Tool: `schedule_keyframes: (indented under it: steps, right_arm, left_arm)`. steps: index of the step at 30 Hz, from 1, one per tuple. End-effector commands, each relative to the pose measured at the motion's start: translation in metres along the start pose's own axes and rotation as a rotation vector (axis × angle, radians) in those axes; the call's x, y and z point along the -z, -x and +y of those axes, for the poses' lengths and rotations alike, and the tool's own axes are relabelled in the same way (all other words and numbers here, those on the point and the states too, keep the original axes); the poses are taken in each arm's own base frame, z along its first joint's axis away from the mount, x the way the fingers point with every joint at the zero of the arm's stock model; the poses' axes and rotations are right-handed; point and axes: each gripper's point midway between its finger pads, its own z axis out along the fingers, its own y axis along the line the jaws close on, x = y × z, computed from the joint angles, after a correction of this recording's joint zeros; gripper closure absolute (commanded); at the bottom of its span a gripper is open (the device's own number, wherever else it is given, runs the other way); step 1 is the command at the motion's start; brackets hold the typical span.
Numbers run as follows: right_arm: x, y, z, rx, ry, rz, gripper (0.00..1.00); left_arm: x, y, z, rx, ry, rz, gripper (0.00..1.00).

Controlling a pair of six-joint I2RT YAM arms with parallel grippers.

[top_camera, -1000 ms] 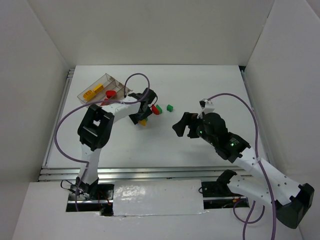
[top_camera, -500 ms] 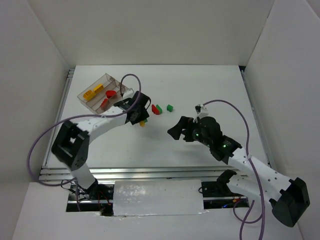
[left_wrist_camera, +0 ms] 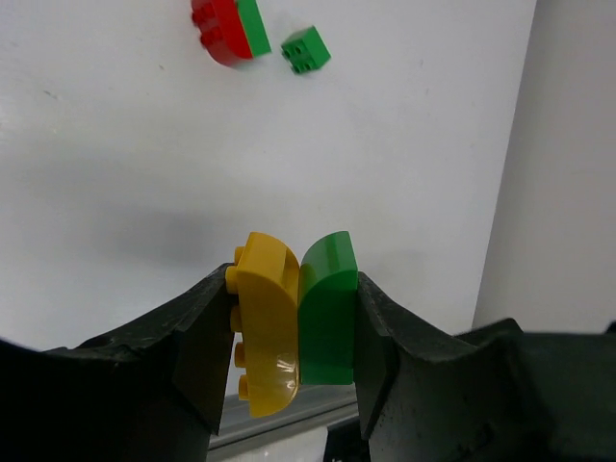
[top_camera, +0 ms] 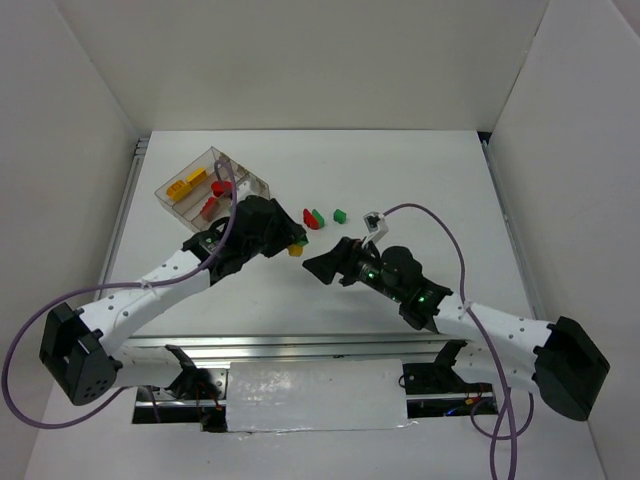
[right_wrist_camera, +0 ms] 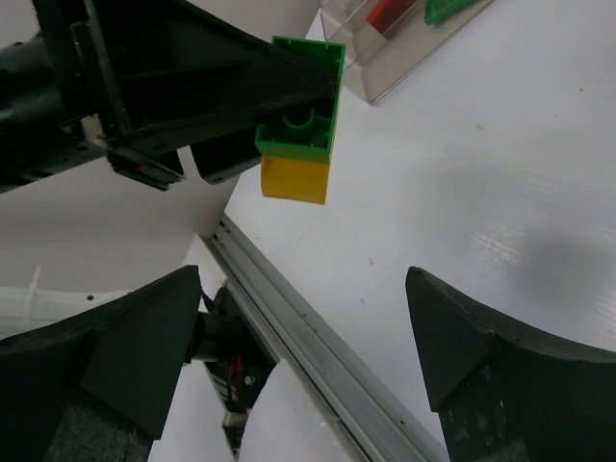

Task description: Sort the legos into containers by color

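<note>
Left gripper (left_wrist_camera: 294,332) is pinched on a joined pair: a yellow curved brick (left_wrist_camera: 262,322) against one finger and a green curved brick (left_wrist_camera: 328,308) against the other. The two bricks are pressed face to face between the black pads and held off the table (left_wrist_camera: 144,192). Seen from the right wrist, the same pair shows the hollow underside of the green piece, with the yellow one directly below it. Right gripper (right_wrist_camera: 303,289) faces the load from close by but does not touch it. Its fingers (right_wrist_camera: 135,346) are spread wide and nothing sits between them. From the top view, the two grippers stand nearly tip to tip, the left one (top_camera: 288,240) just up and left of the right one (top_camera: 322,267). Ahead of the left gripper a red brick (left_wrist_camera: 218,31) lies on the table with a flat green brick (left_wrist_camera: 254,24) touching its side. A small green brick (left_wrist_camera: 306,50) lies just beside these two, apart from them. The tray (top_camera: 245,172) sits on the far left of the left gripper, its near corner overlapped by that arm. Yellow bricks (top_camera: 186,183) lie in its outermost compartment and red bricks (top_camera: 215,196) in the next. The third compartment cannot be read from above.
</note>
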Motion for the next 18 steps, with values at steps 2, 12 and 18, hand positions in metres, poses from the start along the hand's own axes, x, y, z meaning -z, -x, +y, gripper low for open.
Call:
schedule_keyframes:
  steps: [2, 12, 18]
  right_arm:
    - [-0.024, 0.024, 0.034, 0.036, 0.049, -0.123, 0.08]
    - [-0.038, 0.043, 0.036, 0.057, -0.021, -0.247, 0.24]
    - [-0.047, 0.041, 0.034, 0.092, -0.05, -0.257, 0.41]
  left_arm:
    - [0.011, -0.005, -0.032, 0.043, -0.117, 0.028, 1.0]
    - [0.028, -0.018, -0.049, 0.039, -0.195, 0.061, 1.0]
    - [0.037, -0.02, -0.056, 0.042, -0.229, 0.067, 1.0]
